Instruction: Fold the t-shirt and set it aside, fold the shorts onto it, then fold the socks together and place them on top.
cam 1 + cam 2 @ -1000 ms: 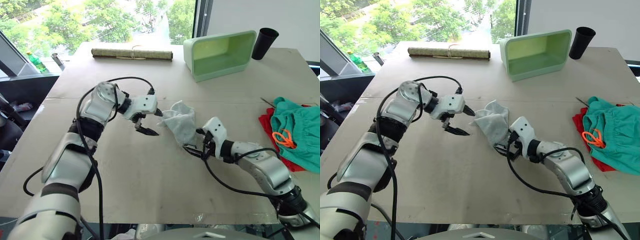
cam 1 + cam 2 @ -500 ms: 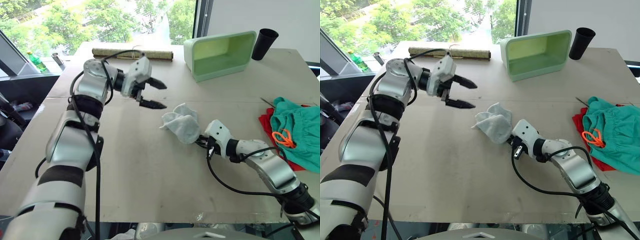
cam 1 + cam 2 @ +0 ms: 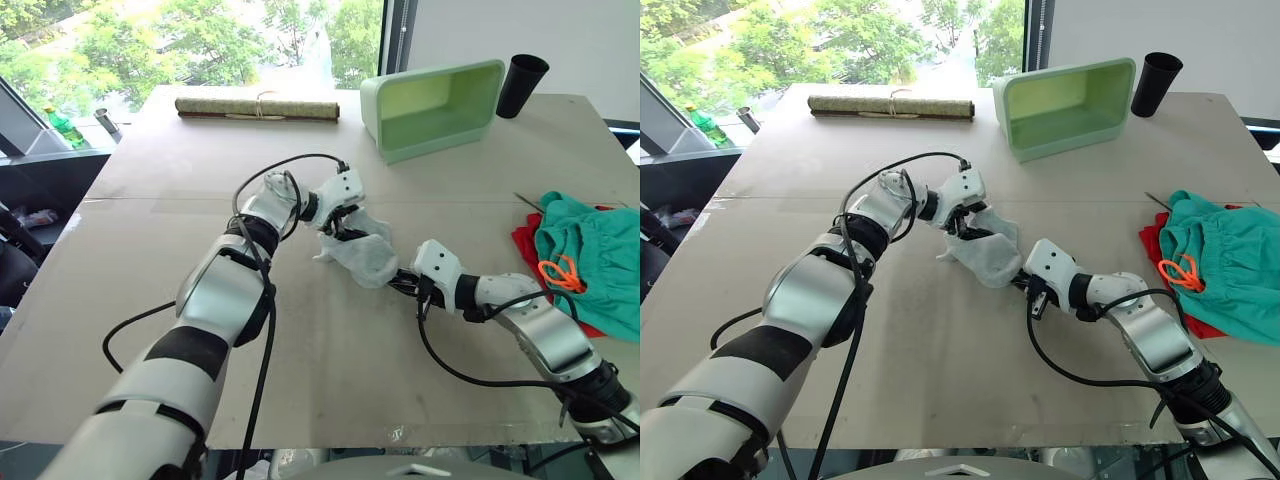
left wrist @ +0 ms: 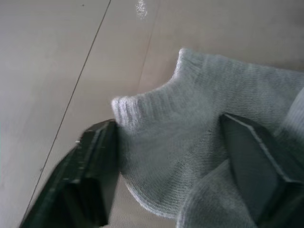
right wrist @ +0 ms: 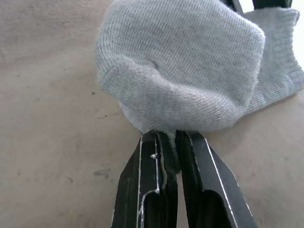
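Note:
The light grey socks (image 3: 365, 252) lie bunched together at the table's middle. My left gripper (image 3: 335, 222) is down on their far left end. In the left wrist view its fingers (image 4: 90, 180) stand apart on either side of a ribbed sock cuff (image 4: 190, 142), touching the fabric without bunching it. My right gripper (image 3: 402, 283) is shut on the socks' near right edge, with a fold of knit (image 5: 180, 71) pinched between its fingertips. The teal shorts (image 3: 595, 265) with an orange drawstring lie on the red t-shirt (image 3: 525, 243) at the table's right edge.
A light green bin (image 3: 435, 105) lies on its side at the back, with a black cup (image 3: 512, 85) to its right. A rolled mat (image 3: 255, 107) rests at the back left. Bare table (image 3: 300, 370) stretches in front of the socks.
My left gripper swung up and back, then came down onto the socks, its fingers narrower now. My right gripper shut on the socks' edge. The socks bunched up and shifted slightly.

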Controlling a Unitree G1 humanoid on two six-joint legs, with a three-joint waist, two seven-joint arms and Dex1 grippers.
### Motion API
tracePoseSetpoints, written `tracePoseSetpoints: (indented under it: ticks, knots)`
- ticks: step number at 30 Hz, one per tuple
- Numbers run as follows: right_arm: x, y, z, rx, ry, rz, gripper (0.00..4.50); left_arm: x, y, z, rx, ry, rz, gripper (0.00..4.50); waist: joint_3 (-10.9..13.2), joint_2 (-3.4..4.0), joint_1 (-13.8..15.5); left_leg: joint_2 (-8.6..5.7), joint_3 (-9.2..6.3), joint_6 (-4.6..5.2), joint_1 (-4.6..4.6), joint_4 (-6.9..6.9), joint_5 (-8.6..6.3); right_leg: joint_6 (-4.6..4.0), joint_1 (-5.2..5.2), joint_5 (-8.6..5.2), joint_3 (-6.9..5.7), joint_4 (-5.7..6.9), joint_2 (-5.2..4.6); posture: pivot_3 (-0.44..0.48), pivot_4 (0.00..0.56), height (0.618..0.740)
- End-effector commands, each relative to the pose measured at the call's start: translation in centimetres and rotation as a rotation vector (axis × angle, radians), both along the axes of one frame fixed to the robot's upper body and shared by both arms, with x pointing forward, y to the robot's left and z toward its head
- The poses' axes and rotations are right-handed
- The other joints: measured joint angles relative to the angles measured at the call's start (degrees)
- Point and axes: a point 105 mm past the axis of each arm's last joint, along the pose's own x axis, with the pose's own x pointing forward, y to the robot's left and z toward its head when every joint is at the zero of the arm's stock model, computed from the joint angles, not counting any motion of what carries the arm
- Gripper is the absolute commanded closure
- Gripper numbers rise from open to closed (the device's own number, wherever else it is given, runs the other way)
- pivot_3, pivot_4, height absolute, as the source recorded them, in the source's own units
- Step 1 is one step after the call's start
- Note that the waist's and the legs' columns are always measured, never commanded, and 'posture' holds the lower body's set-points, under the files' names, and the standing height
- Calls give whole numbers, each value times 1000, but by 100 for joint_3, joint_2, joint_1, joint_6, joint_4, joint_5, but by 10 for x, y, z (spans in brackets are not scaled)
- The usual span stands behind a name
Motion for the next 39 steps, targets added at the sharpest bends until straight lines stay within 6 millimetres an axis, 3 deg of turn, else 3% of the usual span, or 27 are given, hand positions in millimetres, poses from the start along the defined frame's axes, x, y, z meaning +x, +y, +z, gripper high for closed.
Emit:
tracePoseSetpoints:
  ticks: [1,3,5,13,17,22,26,30,34,36,37,38,39]
  knots:
    - [0,-3,14,24,-53,-4,4500,4,6,6,-27,-3,41,2704,0,-1,-1,0,0,0,0,1,0,0,0,0,0,0,-1,0,150,740]
    - [0,-8,15,19,-52,-8,4500,6,12,12,-64,-4,62,3802,0,-1,-5,0,0,0,0,2,0,-1,0,1,0,1,-4,0,150,740]
    - [5,-14,16,3,-53,-20,4500,4,18,14,-78,1,54,4411,0,0,-13,0,0,0,0,2,0,-1,-1,1,0,1,-4,0,150,740]
    - [39,-39,25,-88,-124,-62,4500,-5,50,11,-187,131,182,4411,0,0,-49,0,1,-1,1,1,0,-1,0,1,-1,2,-3,0,150,740]
    - [54,-40,29,-96,-155,-73,4500,-26,61,5,-250,198,362,4411,-1,2,-72,0,3,-2,5,1,1,-1,2,1,5,3,-2,0,150,740]
    - [63,-42,28,-131,-167,-54,4500,-78,57,-7,-268,265,471,4411,0,5,-70,0,2,-4,38,-3,2,3,40,-3,9,-4,-2,0,150,740]
    - [56,-40,22,-140,-113,5,4500,-85,63,-8,-276,252,566,4411,0,6,-19,0,-8,-6,40,-2,2,1,44,-3,6,0,-3,0,150,740]
    - [47,-50,23,-185,-72,34,3076,-89,74,-14,-227,207,564,4500,-1,7,-26,0,-11,-7,40,-2,2,0,44,-2,5,1,-5,0,150,740]
    - [38,-62,35,-172,-68,26,1330,-87,79,-9,-229,154,528,3057,0,9,-30,0,-12,-10,46,-11,3,-4,44,-3,5,0,-7,0,150,740]
    - [35,-69,45,-147,-62,6,340,-83,83,-5,-224,118,511,2117,0,10,-30,1,-12,-15,44,-14,4,-4,42,-3,4,0,-8,0,150,740]
    - [33,-71,49,-127,-52,-3,0,-83,84,-4,-226,109,498,1667,0,10,-29,1,-12,-23,44,-15,0,-4,42,-3,4,-1,-10,0,150,740]
    - [32,-70,55,-88,-39,-9,0,-82,85,-2,-231,102,485,1289,0,10,-27,1,-12,-38,44,-15,-9,-4,42,-3,3,-2,-11,0,150,740]
    - [31,-68,62,-26,-22,-26,0,-82,86,0,-234,99,473,1289,0,9,-27,1,-12,-38,43,-15,-9,-4,41,-3,2,-2,-12,0,150,740]
